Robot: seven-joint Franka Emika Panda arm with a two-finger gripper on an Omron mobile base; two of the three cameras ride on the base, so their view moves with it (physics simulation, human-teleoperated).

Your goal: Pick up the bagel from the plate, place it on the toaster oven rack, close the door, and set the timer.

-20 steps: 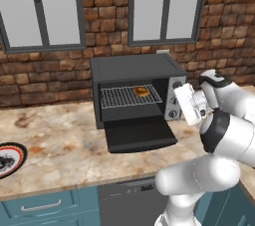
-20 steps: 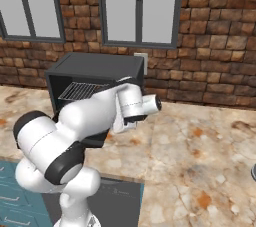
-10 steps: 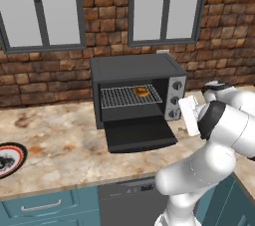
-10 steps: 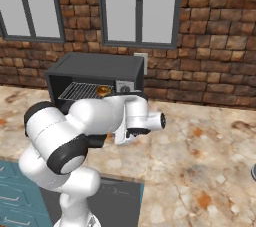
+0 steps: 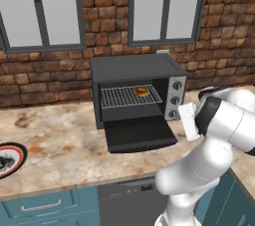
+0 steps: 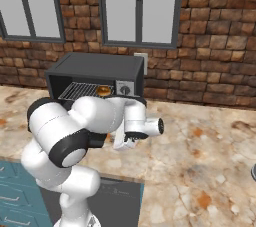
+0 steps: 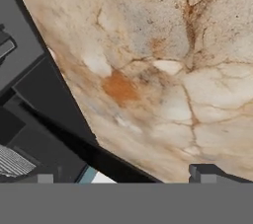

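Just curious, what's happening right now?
Tool open, empty, over counter. Bagel on rack. Door still down; nothing blocking it.

One bagel (image 5: 141, 91), one rack (image 5: 129, 96), one open door (image 5: 140, 134), one plate (image 5: 9, 158), two windows (image 5: 166, 6).

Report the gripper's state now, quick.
Gripper: open, holding nothing; it points down at the counter beside the open door.
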